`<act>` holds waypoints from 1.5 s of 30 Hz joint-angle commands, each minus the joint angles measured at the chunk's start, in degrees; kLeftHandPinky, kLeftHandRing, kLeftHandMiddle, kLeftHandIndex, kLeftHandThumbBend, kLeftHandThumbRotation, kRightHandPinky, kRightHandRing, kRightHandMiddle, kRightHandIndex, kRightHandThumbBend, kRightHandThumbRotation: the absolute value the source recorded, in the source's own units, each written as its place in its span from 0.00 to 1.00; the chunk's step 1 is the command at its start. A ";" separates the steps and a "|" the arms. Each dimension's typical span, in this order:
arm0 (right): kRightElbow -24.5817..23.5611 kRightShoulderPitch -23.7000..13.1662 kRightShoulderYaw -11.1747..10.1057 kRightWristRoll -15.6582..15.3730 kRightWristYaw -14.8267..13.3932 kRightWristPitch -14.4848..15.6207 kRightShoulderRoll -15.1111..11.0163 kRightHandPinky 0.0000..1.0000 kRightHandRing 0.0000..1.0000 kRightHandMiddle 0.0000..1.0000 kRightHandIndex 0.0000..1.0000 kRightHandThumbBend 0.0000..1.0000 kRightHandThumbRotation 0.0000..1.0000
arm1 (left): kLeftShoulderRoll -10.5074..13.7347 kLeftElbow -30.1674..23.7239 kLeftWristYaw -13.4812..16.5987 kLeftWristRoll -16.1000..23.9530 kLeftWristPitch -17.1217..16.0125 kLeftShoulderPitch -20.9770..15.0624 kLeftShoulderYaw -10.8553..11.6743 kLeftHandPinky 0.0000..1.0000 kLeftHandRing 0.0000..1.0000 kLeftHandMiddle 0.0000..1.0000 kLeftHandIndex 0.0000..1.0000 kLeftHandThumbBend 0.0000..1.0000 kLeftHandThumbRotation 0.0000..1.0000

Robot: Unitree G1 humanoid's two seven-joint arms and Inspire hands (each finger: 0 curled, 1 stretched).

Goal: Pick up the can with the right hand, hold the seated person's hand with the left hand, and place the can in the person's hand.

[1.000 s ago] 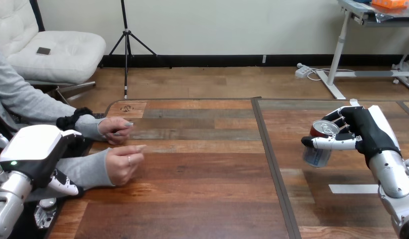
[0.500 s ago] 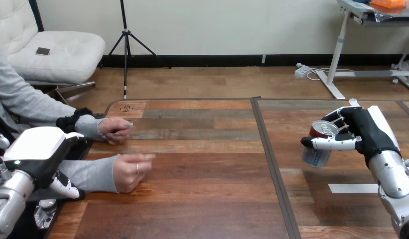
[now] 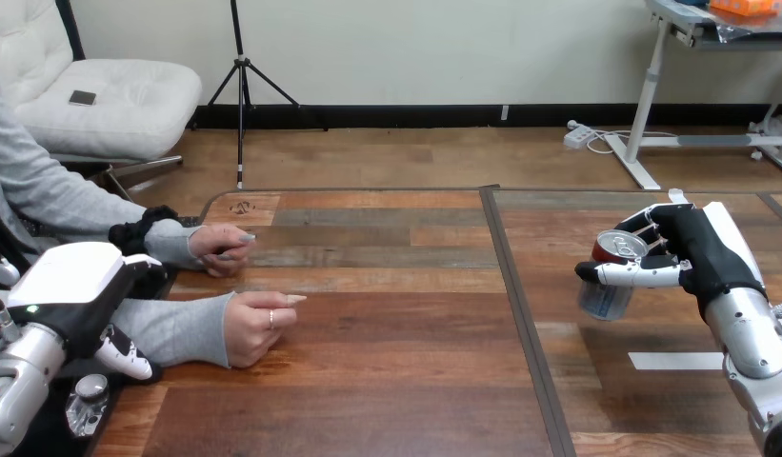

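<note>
The left hand sits at the lower left, partly cut off by the edge. It is loose, not clenched. One can is at the middle right, gripped by the right hand, whose thumb hides part of it. The can has a silver top, a red rim and a pale side. Two of the person's hands rest on the table at the left: the near hand and the far hand.

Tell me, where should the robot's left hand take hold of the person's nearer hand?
Probably at the wrist, coming from the near side where the left hand sits. The person's nearer hand lies on the table, fingers loosely curled, pointing toward the can, so a wrist hold leaves the palm free.
</note>
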 commanded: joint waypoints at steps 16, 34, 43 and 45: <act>-2.41 -4.87 -0.45 1.06 0.05 -1.38 -0.14 0.34 0.38 0.41 0.44 0.83 0.00 | 0.21 -0.24 -6.96 -5.21 -0.31 -4.67 0.72 0.76 0.81 0.81 0.80 0.94 0.14; -2.49 -4.77 -0.38 0.94 -0.26 -1.69 -0.14 0.35 0.38 0.42 0.44 0.83 0.00 | -0.20 -2.98 -11.52 -6.50 -0.75 -4.82 0.03 0.76 0.80 0.80 0.80 0.90 0.16; -2.67 -4.72 -0.60 1.22 -0.23 -1.45 -0.04 0.35 0.38 0.42 0.44 0.83 0.00 | -0.67 -2.84 -13.12 -6.26 -0.13 -5.51 -0.34 0.76 0.80 0.80 0.79 0.92 0.16; -2.69 -4.71 -0.64 1.30 -0.16 -1.45 -0.03 0.35 0.38 0.42 0.44 0.82 0.00 | -0.73 -2.92 -13.69 -6.00 0.31 -5.74 -0.58 0.76 0.80 0.81 0.79 0.91 0.16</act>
